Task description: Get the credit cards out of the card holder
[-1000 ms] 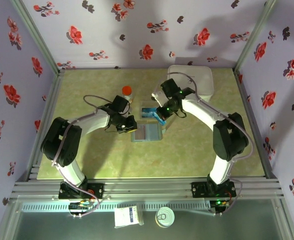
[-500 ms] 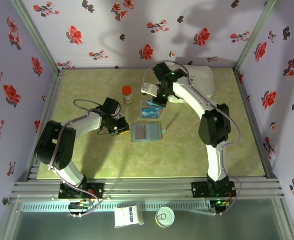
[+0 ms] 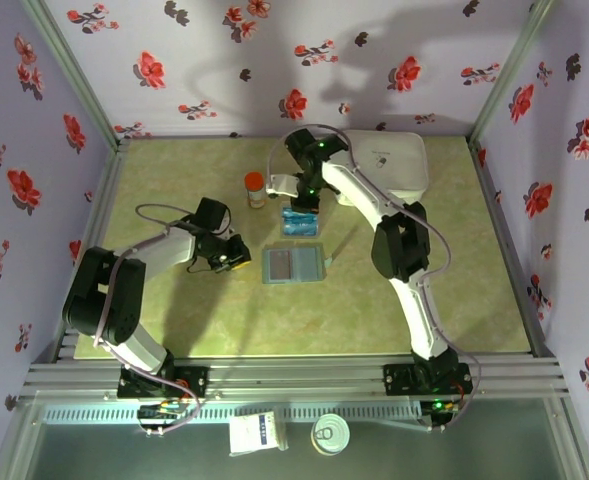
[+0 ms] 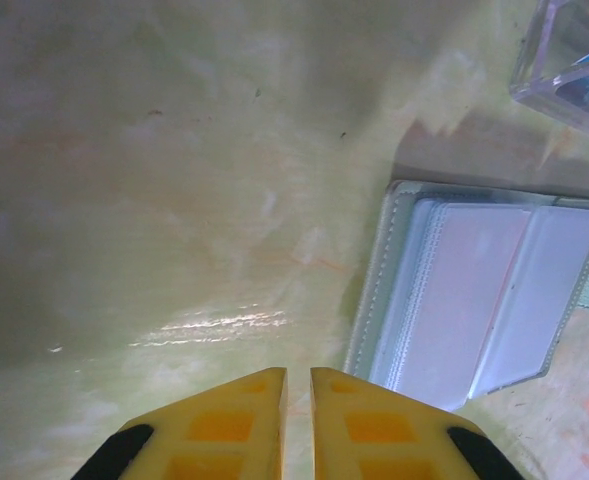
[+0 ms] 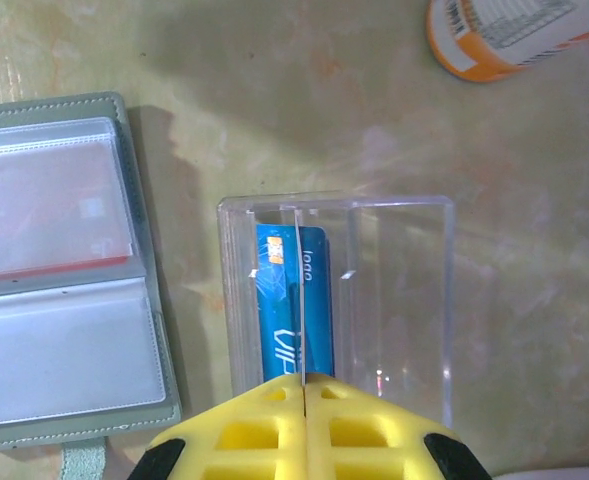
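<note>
I see the right gripper (image 5: 303, 400) shut, empty, above a clear tray (image 5: 394, 290) holding a blue card (image 5: 314, 290). My left gripper (image 4: 296, 385), nearly closed, holds nothing beside the open card holder (image 4: 474, 300).

Overhead view faces the whole table; both close, downward wrist views share the card holder (image 4: 479, 290).

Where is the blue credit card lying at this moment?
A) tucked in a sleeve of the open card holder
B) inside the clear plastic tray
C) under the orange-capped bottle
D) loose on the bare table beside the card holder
B: the right wrist view shows the blue credit card lying within the walls of the clear plastic tray, apart from the open card holder.
</note>
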